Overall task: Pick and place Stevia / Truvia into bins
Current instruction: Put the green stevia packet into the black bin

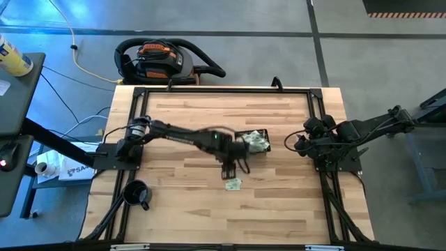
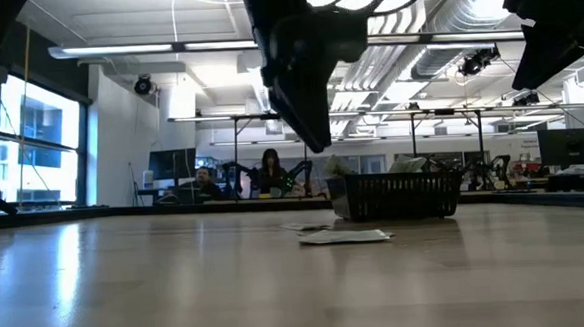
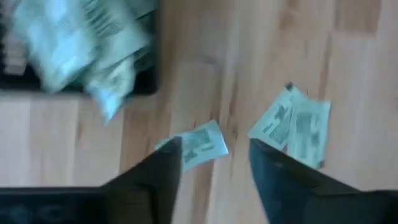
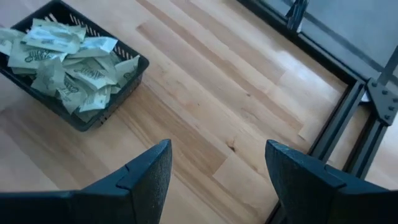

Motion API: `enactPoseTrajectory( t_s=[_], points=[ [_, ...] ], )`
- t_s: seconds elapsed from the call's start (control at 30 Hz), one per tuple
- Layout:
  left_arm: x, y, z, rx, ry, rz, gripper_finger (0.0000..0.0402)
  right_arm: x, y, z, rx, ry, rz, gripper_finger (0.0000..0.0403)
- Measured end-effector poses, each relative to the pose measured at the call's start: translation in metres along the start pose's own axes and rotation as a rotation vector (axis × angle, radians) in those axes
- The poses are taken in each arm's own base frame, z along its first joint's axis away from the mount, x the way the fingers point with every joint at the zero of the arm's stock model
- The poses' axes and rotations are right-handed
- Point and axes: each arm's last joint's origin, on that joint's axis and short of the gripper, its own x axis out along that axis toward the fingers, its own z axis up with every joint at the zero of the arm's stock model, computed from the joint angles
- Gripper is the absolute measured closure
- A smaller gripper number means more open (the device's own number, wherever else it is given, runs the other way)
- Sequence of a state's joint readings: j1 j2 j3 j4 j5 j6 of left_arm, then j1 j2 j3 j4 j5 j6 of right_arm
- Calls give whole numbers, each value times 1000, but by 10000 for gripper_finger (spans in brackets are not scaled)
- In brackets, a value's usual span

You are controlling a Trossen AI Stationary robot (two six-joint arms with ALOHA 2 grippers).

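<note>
High view: the left gripper [image 1: 231, 169] hangs spread and empty just at 12 o'clock of the loose sachets [image 1: 233, 184] on the wooden table [image 1: 181, 209], with the black basket [image 1: 255, 141], heaped with sachets, at its 1 o'clock. The left arm is nearer; the right gripper [image 1: 298, 143] waits spread at 3 o'clock of the basket. Their long axis is unclear, and an open workshop lies beyond.

Your left arm reaches from its base at the table's left edge across to the middle of the table, elbow out and wrist bent downward. Its left hand [image 1: 231, 166] hangs above the table top, clear of the surface, and in the left wrist view its two dark fingers [image 3: 149, 186] stand apart with nothing between them. Your right arm is folded near the table's right edge, the right hand [image 4: 217, 180] also spread and empty.
</note>
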State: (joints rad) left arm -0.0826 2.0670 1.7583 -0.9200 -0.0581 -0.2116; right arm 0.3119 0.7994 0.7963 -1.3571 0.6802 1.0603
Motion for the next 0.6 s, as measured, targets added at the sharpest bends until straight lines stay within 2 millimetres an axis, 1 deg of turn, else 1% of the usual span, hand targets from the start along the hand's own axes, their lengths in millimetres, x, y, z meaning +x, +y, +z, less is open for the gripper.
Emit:
enactPoseTrajectory(
  t_s=[0.07, 0.13, 0.2, 0.23, 0.37, 0.47, 0.6],
  points=[
    [8, -11, -5, 153, -15, 19, 154, 0, 0, 0, -5, -16, -8, 153],
    [19, -16, -12, 264, -27, 2, 129, 0, 0, 1, -11, -21, -11, 153],
    [31, -14, -17, 306, -25, -32, 118, 0, 0, 1, -13, -17, -10, 153],
    [36, -10, -20, 314, -19, -33, 117, 0, 0, 0, -13, -14, -8, 153],
    [51, 7, -27, 347, -14, -21, 134, 0, 0, 0, -11, 5, 3, 153],
    [62, 21, -33, 343, -9, -57, 156, 0, 0, 0, -10, 8, 5, 153],
    [74, 34, -40, 323, -45, -98, 192, 0, 0, 0, -11, 8, 5, 153]
  ],
)
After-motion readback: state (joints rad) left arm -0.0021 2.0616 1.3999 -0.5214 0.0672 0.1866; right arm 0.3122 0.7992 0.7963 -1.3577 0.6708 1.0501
